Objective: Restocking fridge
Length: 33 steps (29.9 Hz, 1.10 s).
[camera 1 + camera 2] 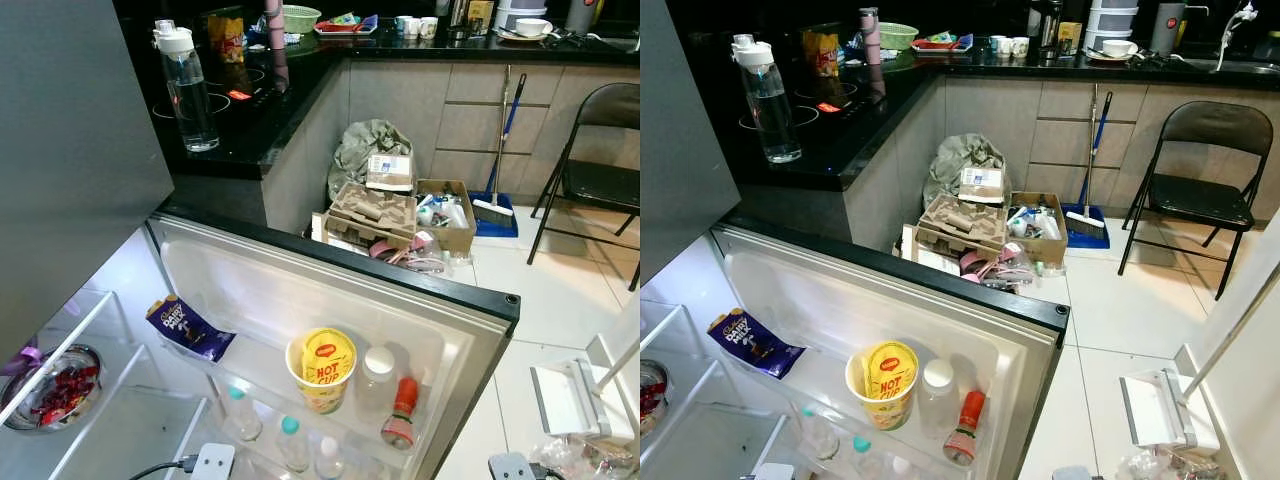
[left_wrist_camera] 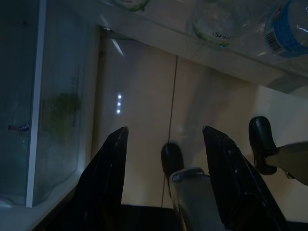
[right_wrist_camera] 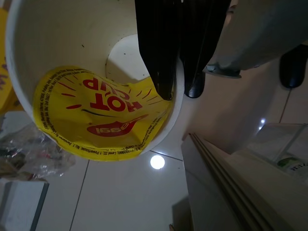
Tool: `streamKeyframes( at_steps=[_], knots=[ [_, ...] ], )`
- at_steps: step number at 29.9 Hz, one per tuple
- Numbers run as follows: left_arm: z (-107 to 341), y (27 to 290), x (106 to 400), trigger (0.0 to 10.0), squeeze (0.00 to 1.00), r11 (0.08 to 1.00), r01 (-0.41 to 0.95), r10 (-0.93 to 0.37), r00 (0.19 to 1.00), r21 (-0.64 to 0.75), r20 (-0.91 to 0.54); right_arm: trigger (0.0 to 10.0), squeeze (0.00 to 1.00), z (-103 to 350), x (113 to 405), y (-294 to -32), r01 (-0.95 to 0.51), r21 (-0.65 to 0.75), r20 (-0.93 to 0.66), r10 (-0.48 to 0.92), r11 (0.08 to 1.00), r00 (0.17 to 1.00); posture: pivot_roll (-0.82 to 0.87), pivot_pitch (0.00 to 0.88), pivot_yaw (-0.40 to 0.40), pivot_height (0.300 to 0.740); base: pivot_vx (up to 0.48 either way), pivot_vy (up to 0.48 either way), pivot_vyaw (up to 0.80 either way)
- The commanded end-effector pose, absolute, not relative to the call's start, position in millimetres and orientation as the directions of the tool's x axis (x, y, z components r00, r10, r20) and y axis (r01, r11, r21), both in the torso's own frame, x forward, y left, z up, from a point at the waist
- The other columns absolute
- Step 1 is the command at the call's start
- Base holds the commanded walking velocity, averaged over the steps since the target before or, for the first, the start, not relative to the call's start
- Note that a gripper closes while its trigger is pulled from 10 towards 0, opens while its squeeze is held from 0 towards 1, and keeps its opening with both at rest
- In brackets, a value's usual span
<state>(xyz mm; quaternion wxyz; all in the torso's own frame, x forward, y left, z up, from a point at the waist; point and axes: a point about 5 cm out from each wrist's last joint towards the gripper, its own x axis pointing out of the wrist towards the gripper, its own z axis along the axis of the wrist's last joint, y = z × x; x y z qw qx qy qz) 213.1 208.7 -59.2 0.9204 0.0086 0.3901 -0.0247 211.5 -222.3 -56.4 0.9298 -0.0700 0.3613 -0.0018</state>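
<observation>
From the left eye view we look down on the open fridge door (image 1: 330, 290). On its upper door shelf stand a yellow Hot Cup noodle cup (image 1: 322, 370), a white-capped jar (image 1: 376, 375) just beside it and a red-capped bottle (image 1: 400, 412) near the door's outer edge. A purple Dairy Milk packet (image 1: 188, 328) leans at the hinge end of that shelf. A clear water bottle (image 1: 187, 90) stands near the front edge of the black bench (image 1: 240, 130).

The right eye view shows the same scene, with a black folding chair (image 1: 1200, 180) on the tiled floor (image 1: 1120, 310).

In the left wrist view, our left gripper (image 2: 166, 144) hangs over the floor, its fingers (image 2: 108, 178) spread apart and grasping nothing.

In the right wrist view, our right gripper (image 3: 175, 72) has its fingers (image 3: 156, 48) clenched on the rim of a second noodle cup (image 3: 96, 96), one finger inside and one outside, held above the floor.
</observation>
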Motion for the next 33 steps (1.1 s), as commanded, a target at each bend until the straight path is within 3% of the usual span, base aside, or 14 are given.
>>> streamKeyframes(
  at_steps=[1,33],
  knots=[
    [-62.4,209.4,208.4,10.0,0.0,0.999,0.044,-0.039,0.676,-0.013,-0.736,10.0,0.0,-59.9,205.9,-219.9,-0.046,-0.12,-0.681,-0.049,0.992,0.731,-0.13,0.122,0.041,0.74,0.0,0.0,0.0],
    [-61.5,204.6,212.4,10.0,0.0,0.998,0.053,-0.048,0.672,-0.017,-0.739,10.0,0.0,-66.4,199.3,-218.4,-0.009,-0.083,-0.729,-0.054,0.997,0.683,-0.14,0.129,0.041,0.74,0.0,0.0,0.0]
  ],
)
